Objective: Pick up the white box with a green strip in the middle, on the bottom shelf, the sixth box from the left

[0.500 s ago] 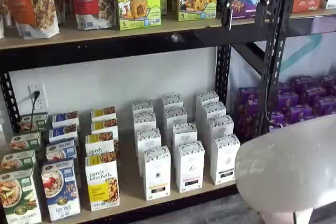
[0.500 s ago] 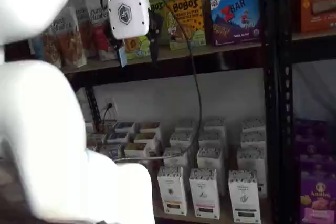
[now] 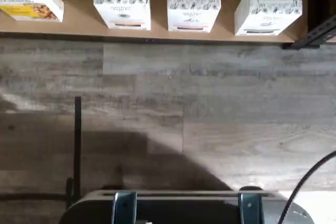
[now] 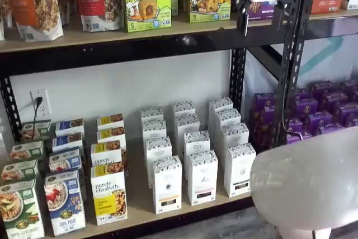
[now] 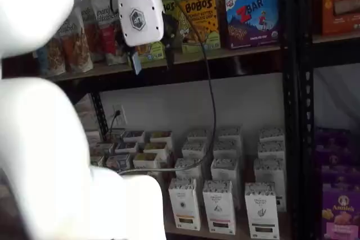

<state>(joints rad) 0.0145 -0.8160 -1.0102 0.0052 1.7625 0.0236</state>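
The white box (image 4: 239, 169) stands at the right end of the front row on the bottom shelf (image 4: 140, 205), a tall white carton with a speckled top and a dark strip low on its front. It also shows in a shelf view (image 5: 261, 209) and in the wrist view (image 3: 268, 9). My gripper (image 4: 261, 19) hangs high up at the level of the upper board, far above the box. In a shelf view the gripper (image 5: 152, 60) shows a gap between its two black fingers with nothing in them.
Two like white cartons (image 4: 201, 176) (image 4: 166, 184) stand left of the box, with more rows behind. Purely Elizabeth boxes (image 4: 109, 194) are further left. A black rack post (image 4: 288, 60) rises just right of the box. Purple boxes (image 4: 319, 110) fill the neighbouring rack. My white arm (image 5: 56, 155) blocks the left side.
The gripper has shifted slightly down and sideways at upper-board level. The boxes have not moved.
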